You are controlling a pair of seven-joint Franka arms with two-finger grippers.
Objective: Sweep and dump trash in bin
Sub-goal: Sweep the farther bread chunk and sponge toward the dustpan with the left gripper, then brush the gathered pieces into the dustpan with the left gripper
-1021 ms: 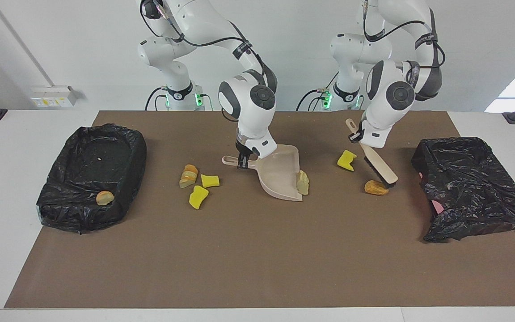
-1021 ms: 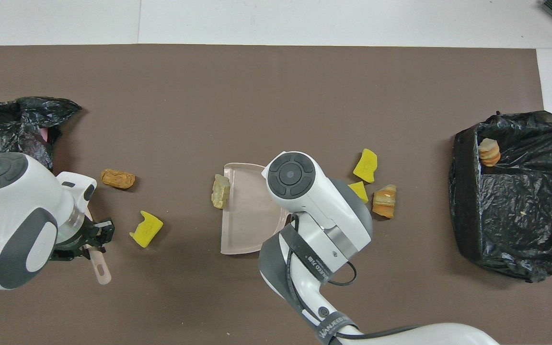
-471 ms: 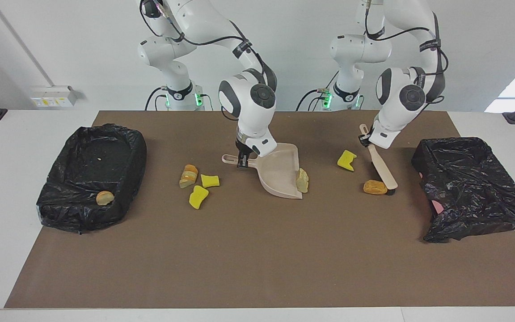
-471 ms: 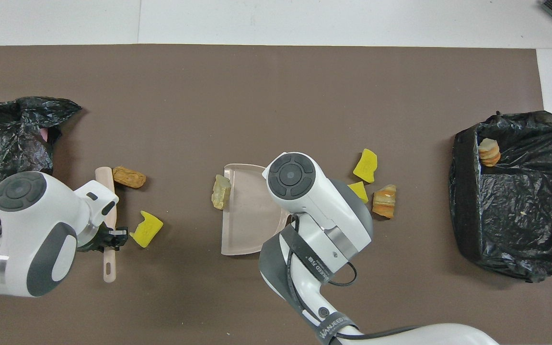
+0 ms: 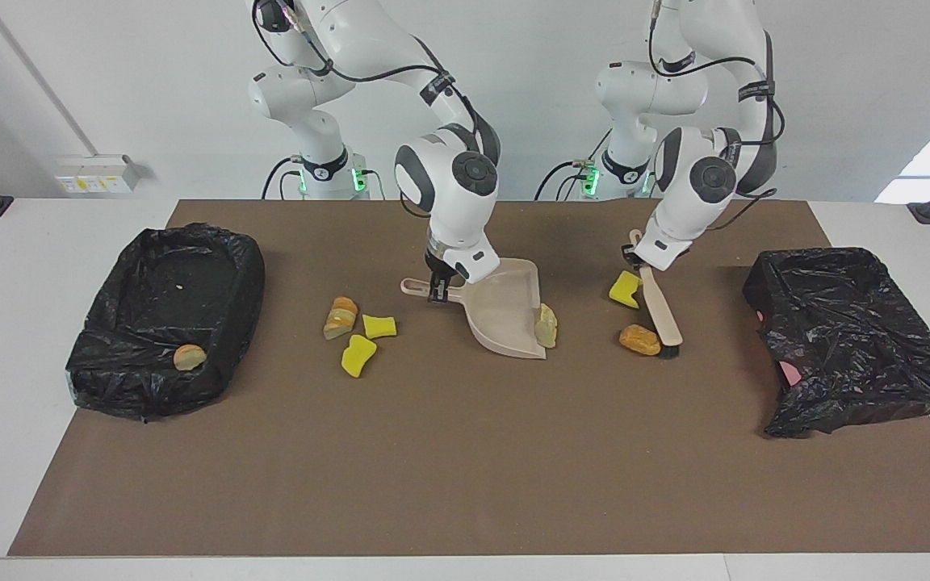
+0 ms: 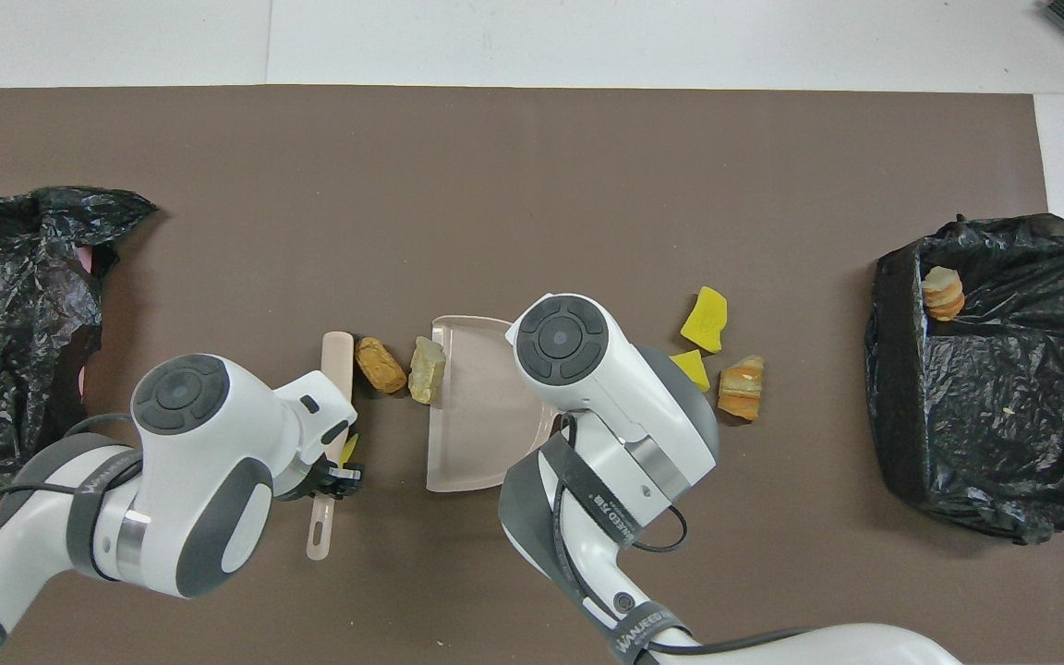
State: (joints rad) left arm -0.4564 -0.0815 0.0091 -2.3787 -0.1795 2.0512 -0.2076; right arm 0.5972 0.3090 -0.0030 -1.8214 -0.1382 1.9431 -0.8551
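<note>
Beige plastic dustpan (image 5: 505,315) sits mid-table on the brown mat (image 5: 465,452), its open lip turned toward the left arm's end of the table. The right gripper (image 5: 437,292) is clamped shut on the dustpan's handle. A pale crusty lump (image 5: 546,325) rests at the lip.

The left gripper (image 5: 633,258) is shut on the handle of a brush (image 5: 660,307). The brush's long axis runs away from the robots, roughly parallel to the dustpan's lip, bristles down on the mat. An orange bread lump (image 5: 640,339) touches the brush on the side facing the dustpan, between brush and pan. A yellow sponge piece (image 5: 625,289) lies just beside the brush near the gripper.

A sideways push toward the right arm's end looks likely to carry the lump into the pan.

More scraps (image 5: 358,329) lie between the dustpan and the lined bin (image 5: 166,319) at the right arm's end.
</note>
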